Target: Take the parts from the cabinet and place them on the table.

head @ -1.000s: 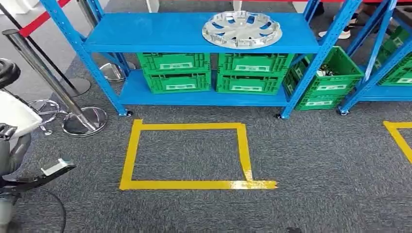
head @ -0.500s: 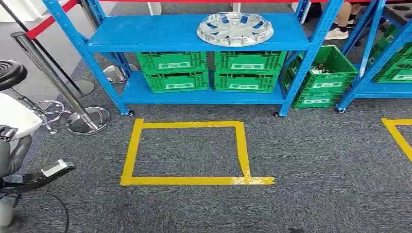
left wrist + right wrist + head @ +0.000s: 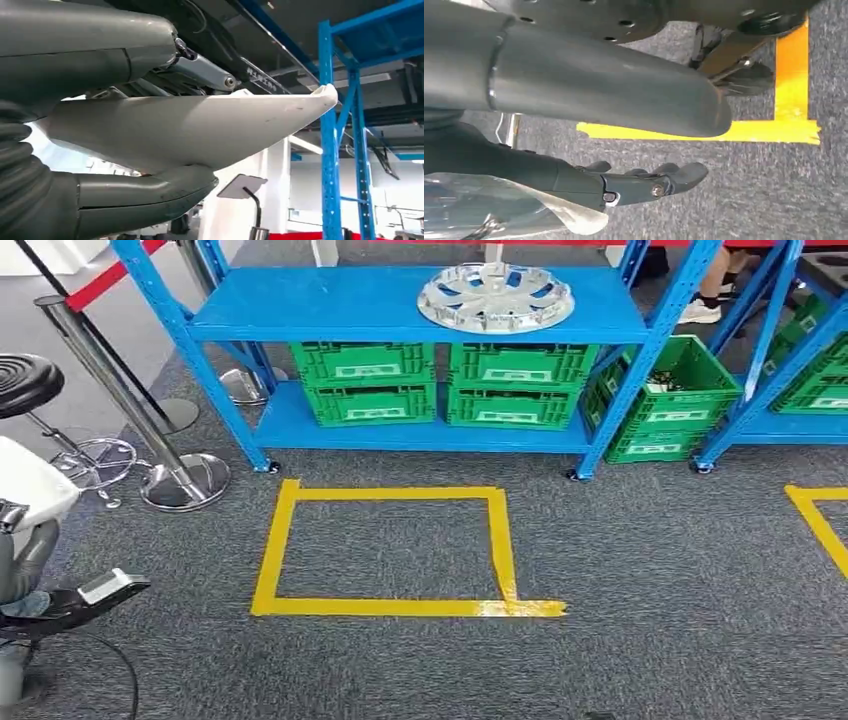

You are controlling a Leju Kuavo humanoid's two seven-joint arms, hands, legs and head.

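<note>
Right hand (image 3: 644, 182) hangs low over the carpet (image 3: 650, 570) beside the yellow tape (image 3: 791, 75), fingers extended and holding nothing. Left hand (image 3: 135, 200) shows a thumb lying along a white panel (image 3: 200, 125); whether it grips cannot be told. Beyond the tape square (image 3: 390, 550) stands the blue cabinet (image 3: 400, 305) with the part (image 3: 495, 298), a silver wheel cover, on its top shelf above green crates (image 3: 440, 385). Judged step: approach; next, step closer and raise both hands to the shelf.
</note>
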